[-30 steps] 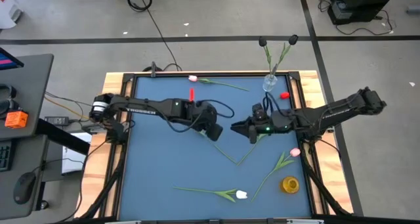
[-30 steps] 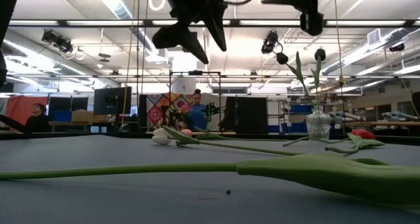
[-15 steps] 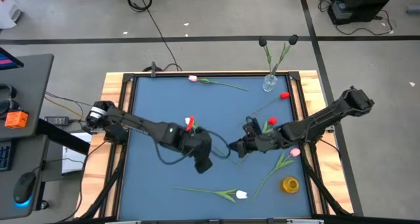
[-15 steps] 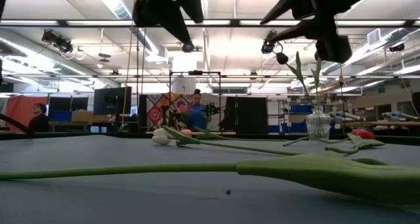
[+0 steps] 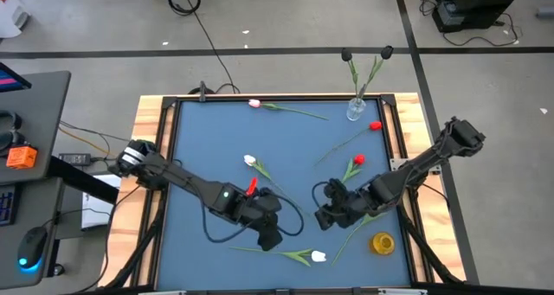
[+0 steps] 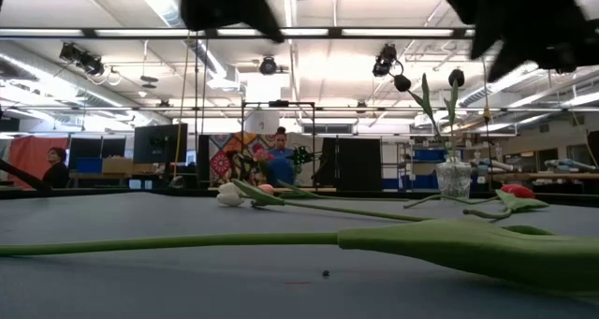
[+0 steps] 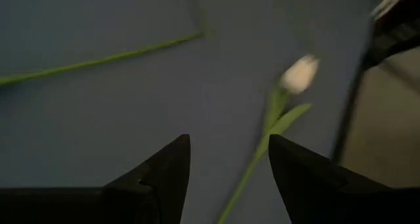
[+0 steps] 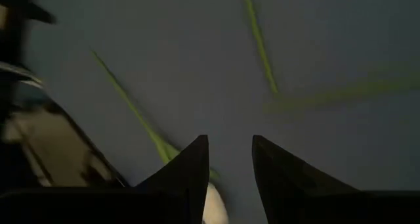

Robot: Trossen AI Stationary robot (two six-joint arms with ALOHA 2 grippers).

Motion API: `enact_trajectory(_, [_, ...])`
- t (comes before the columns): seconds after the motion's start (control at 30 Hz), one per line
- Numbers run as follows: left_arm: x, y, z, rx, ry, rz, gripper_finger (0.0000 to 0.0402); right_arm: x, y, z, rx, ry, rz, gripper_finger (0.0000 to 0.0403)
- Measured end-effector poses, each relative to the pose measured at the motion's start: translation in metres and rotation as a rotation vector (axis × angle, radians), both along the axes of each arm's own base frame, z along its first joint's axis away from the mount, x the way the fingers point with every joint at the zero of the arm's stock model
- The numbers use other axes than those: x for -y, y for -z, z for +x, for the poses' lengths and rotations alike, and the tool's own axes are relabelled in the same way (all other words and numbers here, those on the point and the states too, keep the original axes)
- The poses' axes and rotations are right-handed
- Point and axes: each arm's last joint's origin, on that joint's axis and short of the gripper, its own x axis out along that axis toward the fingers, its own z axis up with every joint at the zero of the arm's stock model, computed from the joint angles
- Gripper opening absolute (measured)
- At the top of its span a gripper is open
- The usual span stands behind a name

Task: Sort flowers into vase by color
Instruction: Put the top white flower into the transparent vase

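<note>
My left gripper (image 5: 270, 236) hovers open above the near middle of the table, just beyond a white tulip (image 5: 318, 256) lying flat along the near edge; its head shows in the left wrist view (image 7: 300, 74). My right gripper (image 5: 324, 214) is also open and empty, hovering to the right of the left one over green stems (image 8: 131, 109). Another white tulip (image 5: 250, 161) lies mid-table, with two red tulips (image 5: 357, 160) (image 5: 375, 125) to the right and a pale pink one (image 5: 254, 103) by the far edge. A clear vase (image 5: 356, 111) holds two black tulips.
A small yellow vase (image 5: 382, 242) stands at the near right corner, close under my right arm. The table's raised black frame (image 5: 161, 157) runs around the blue mat. In the low view both grippers (image 6: 229, 6) (image 6: 529, 20) hang high above the tulip leaf (image 6: 468, 249).
Both arms have swung from the table's middle toward its near edge, my left gripper farther than my right. They now stand close together near the white tulip at the near edge. The mid-table white tulip and a red tulip, earlier under the arms, now show.
</note>
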Motion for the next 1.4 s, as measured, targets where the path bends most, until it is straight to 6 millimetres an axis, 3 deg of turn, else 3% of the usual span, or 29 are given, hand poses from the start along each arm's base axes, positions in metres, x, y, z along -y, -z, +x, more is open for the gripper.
enact_trajectory(0.17, [0.009, 0.001, 0.007, 0.074, 0.035, -0.004, 0.021, -0.007, 0.008, -0.011, -0.182, -0.049, 0.099, 0.0125])
enact_trajectory(0.33, [0.02, 0.002, 0.003, 0.08, 0.128, 0.044, 0.021, -0.016, 0.01, -0.019, -0.236, -0.111, 0.117, 0.0125])
enact_trajectory(0.5, [0.035, 0.001, -0.004, 0.098, 0.194, 0.058, 0.021, -0.009, -0.003, -0.045, -0.372, -0.292, 0.122, 0.0125])
enact_trajectory(0.63, [0.049, -0.001, -0.009, 0.141, 0.246, 0.075, 0.021, 0.0, -0.019, -0.072, -0.43, -0.304, 0.087, 0.0125])
enact_trajectory(0.73, [0.056, -0.002, -0.012, 0.16, 0.274, 0.112, 0.021, 0.007, -0.027, -0.081, -0.4, -0.247, 0.054, 0.0125])
enact_trajectory(0.9, [0.06, -0.003, -0.015, 0.182, 0.207, 0.14, 0.021, 0.011, -0.031, -0.078, -0.299, -0.137, 0.0, 0.0125])
enact_trajectory(1.2, [0.052, -0.003, -0.011, 0.195, -0.056, -0.005, 0.021, 0.017, -0.012, -0.072, -0.467, 0.197, -0.045, 0.0126])
enact_trajectory(1.4, [0.039, -0.006, 0.0, 0.227, -0.114, -0.034, 0.021, 0.045, 0.01, -0.067, -0.535, 0.543, -0.069, 0.0126])
